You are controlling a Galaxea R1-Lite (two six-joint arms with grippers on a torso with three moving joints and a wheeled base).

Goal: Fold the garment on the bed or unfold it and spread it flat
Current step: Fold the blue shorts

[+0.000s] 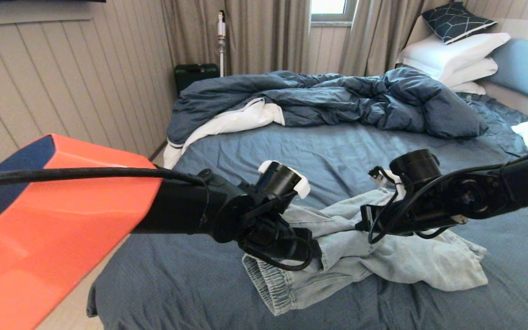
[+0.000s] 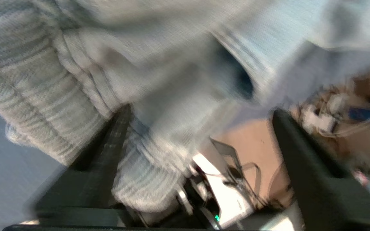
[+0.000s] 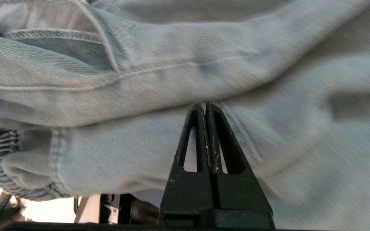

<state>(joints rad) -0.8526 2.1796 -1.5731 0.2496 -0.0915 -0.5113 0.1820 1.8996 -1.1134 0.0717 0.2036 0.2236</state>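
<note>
Left gripper (image 2: 198, 141) stands wide, its two black fingers (image 2: 108, 150) spread apart, and the gathered waistband end of the pale blue washed-denim shorts (image 1: 383, 261) bulges right between them, touching the one finger, though no pinch is visible. Right gripper (image 3: 205, 107) is pressed tight shut, tips together against a fold of the same denim; whether cloth is caught between them I cannot tell. In the head view both grippers sit over the crumpled shorts, the left at the waistband end, the right nearer the middle. Under them, the large bed with its slate-blue sheet (image 1: 328, 146). Well beyond, a rumpled dark blue duvet with white lining (image 1: 337, 98), then white pillows (image 1: 452, 57).
</note>
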